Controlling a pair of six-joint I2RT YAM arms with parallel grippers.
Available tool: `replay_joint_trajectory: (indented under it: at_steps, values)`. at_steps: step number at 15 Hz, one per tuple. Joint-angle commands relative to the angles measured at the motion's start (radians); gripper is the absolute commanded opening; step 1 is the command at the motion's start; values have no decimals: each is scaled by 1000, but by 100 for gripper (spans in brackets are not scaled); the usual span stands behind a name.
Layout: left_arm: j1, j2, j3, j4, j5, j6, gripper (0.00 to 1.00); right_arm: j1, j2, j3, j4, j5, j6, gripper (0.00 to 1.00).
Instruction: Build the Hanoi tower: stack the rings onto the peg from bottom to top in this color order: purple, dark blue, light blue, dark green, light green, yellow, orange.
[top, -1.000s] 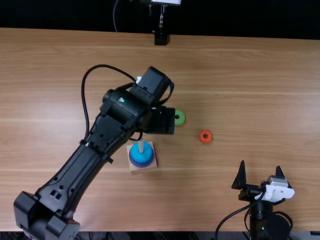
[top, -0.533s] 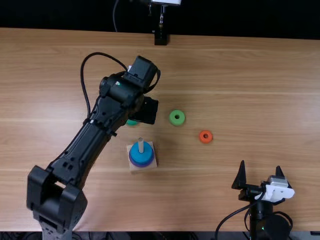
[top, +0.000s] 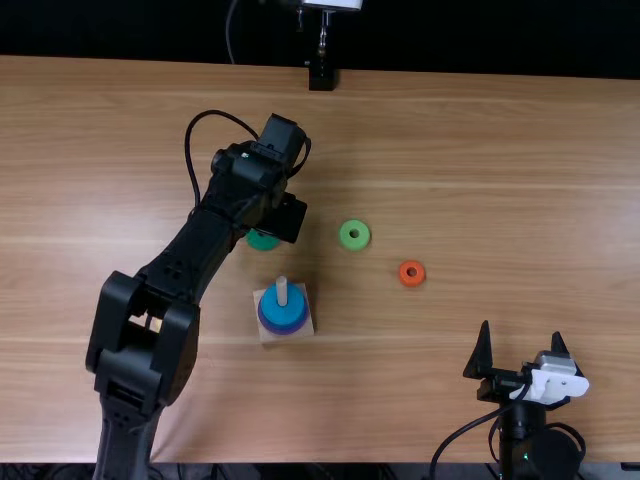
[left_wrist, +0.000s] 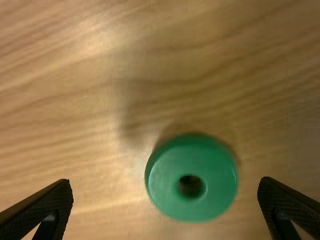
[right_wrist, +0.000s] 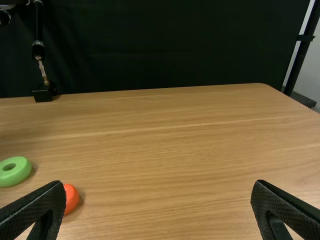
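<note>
The dark green ring (left_wrist: 192, 209) lies flat on the table (top: 480, 180), just off the board (top: 267, 335) on the side toward the table's far edge. The left gripper (left_wrist: 166, 181) is over it with its fingers parted, gripping nothing, one finger nearer the ring than the other. The right gripper (top: 521, 332) is spread wide and empty by the table's near edge.

The ring looks smooth and slightly glossy, probably hard plastic or painted wood: light, stiff, hardly fragile, though apt to skid or twist if pinched off centre. I'd centre the fingers first, then take it across its widest part, low on the round side wall, both pads at one height. Moderate pressure should do, as nothing here looks likely to squash. The hole wants to stay clear and level, since it has to drop over the peg (top: 282, 291), where the light blue ring (top: 284, 309) sits on top of a wider, purplish-blue one. (A tilted ring would likely jam on that peg.)

The light green ring (top: 343, 236) and the smaller orange ring (top: 412, 282) lie toward the table's right edge from it; the same side hold should suit them, the orange one leaving less wall to pinch.
</note>
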Motion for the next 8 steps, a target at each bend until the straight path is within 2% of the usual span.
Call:
replay_joint_trajectory:
  at_steps: [1, 8]
  values:
    - [6, 41, 33, 2, -6, 40, 100, -10, -12, -12, -29, -1, 5, 100]
    - [11, 84, 30, 2, -6, 40, 100, -10, -12, -12, -29, 1, 3, 100]
